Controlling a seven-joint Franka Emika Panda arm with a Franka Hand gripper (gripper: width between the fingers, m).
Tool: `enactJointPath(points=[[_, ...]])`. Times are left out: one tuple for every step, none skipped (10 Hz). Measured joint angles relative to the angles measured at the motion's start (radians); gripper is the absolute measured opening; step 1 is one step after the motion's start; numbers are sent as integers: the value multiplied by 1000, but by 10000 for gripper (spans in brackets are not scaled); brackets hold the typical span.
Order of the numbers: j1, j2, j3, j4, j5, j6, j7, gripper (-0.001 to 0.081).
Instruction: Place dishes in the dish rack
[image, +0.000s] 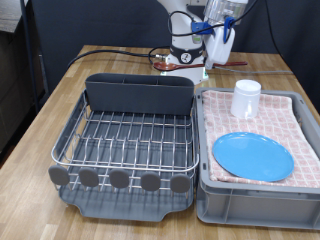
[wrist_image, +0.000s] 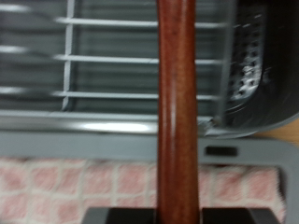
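Note:
My gripper hangs above the far end of the seam between the dish rack and the cloth-lined bin. It is shut on the reddish-brown wooden spoon, which it holds roughly level in the air. In the wrist view the spoon's handle runs straight down the picture, over the rack's wire grid and the checked cloth. The rack holds no dishes. The bright-blue plate and the white mug rest on the pink checked cloth.
The grey bin lined with checked cloth stands right against the rack on the exterior view's right. The rack's tall cutlery bin is at its far side. The robot base and cables are behind.

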Motion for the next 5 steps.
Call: enactJointPath(points=[[-1, -34, -17, -24, 1, -21, -1, 97], [-2, -69, -38, -50, 5, -37, -8, 97], [0, -101, -65, -73, 16, -45, -26, 97], [6, -122, -101, -88, 37, -55, -71, 97], [13, -131, -142, -97, 66, -58, -130, 97]])
